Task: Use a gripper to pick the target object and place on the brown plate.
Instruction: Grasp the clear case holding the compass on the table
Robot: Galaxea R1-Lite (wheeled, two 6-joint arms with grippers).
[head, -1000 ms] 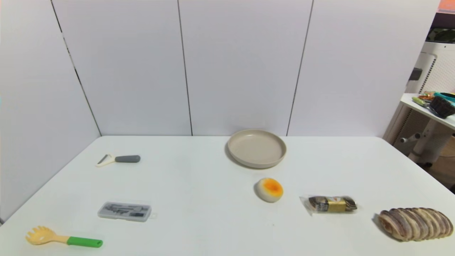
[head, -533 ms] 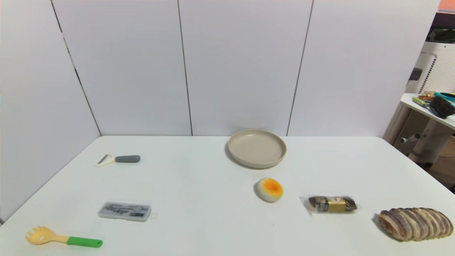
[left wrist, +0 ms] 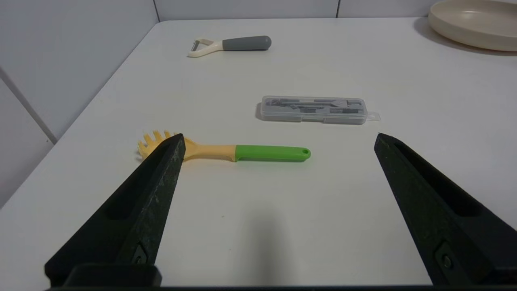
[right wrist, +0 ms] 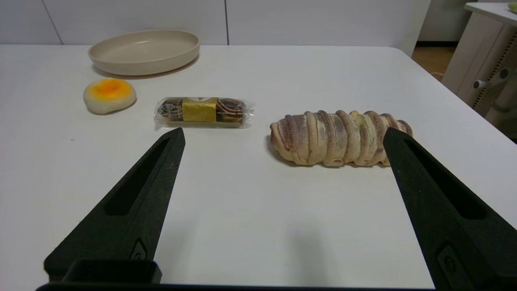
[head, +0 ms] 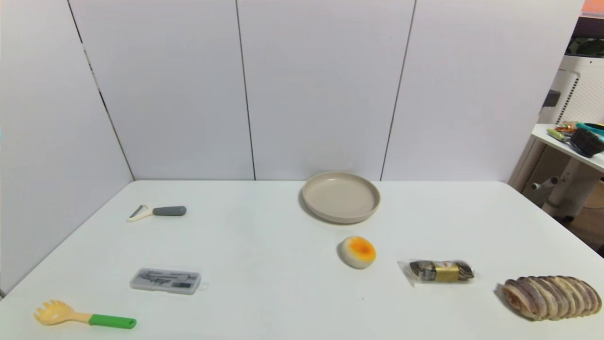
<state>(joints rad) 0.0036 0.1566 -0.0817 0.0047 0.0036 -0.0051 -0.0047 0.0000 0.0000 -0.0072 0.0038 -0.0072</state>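
The translucent grey plastic case lies flat on the white table at the front left; it also shows in the left wrist view. The beige-tan plate sits empty at the back middle, and shows in the right wrist view. Neither gripper shows in the head view. My left gripper is open and empty, well above the table's front left, short of the case. My right gripper is open and empty at the front right, near the bread loaf.
A grey-handled white peeler lies at the back left. A yellow pasta fork with green handle lies at the front left. A round orange-topped bun, a wrapped snack and a striped bread loaf lie at right.
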